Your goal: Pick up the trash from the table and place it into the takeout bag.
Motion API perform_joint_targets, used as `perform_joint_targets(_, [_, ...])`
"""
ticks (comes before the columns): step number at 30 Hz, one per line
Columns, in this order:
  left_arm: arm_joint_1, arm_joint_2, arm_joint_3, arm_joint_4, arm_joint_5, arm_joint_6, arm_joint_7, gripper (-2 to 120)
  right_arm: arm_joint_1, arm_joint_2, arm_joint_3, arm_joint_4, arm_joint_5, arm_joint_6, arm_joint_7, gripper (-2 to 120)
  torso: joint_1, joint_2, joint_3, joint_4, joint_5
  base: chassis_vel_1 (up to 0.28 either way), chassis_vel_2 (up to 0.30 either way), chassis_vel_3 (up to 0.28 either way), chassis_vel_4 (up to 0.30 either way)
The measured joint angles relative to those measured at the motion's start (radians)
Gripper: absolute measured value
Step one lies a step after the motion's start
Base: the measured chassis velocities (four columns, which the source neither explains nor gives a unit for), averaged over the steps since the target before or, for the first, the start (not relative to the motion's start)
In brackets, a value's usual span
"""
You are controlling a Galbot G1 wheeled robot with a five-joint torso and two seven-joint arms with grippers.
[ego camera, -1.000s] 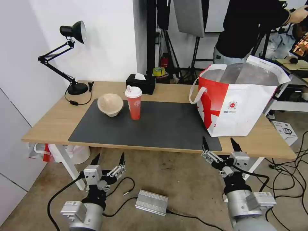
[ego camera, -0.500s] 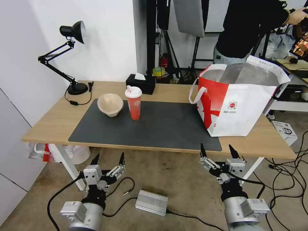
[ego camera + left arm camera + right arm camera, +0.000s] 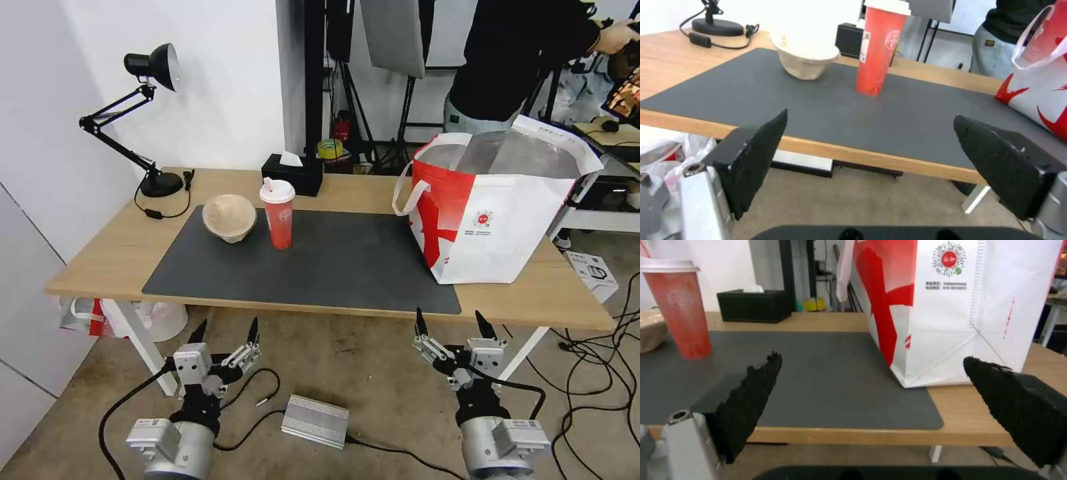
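On the dark grey mat point(image 3: 313, 260), tall red cup point(image 3: 278, 215) stood beside beige pulp bowl point(image 3: 229, 217), both probably light, crushable, best pinched mid-body; left gripper point(image 3: 225, 331) and right gripper point(image 3: 451, 321) hung wide in front of table point(image 3: 100, 257), above its level, empty.

A white wall point(image 3: 220, 87) stands behind, with a dark pillar point(image 3: 315, 73) and black stands point(image 3: 407, 127) beside it. The floor point(image 3: 360, 373) is bare brownish concrete, crossed by black cables point(image 3: 600, 373), with a silver metal box point(image 3: 315, 420) lying on it. A white panel point(image 3: 27, 300) closes the left edge.
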Motion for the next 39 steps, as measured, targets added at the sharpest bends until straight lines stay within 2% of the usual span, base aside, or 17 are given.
perform_joint_targets(31, [0.002,0.000,-0.006,-0.006,-0.004,-0.006,0.002,100,-0.012,0.033,-0.012,-0.014,-0.041,-0.016,0.021,100,0.000,0.000,0.000,0.0000,-0.0001,0.000,0.000,0.000,0.000])
perform_joint_targets(39, [0.005,0.000,-0.005,-0.009,-0.004,-0.006,0.002,100,0.003,-0.005,0.014,0.017,-0.046,-0.006,0.001,100,0.000,0.000,0.000,0.0000,-0.0001,0.000,0.000,0.000,0.000])
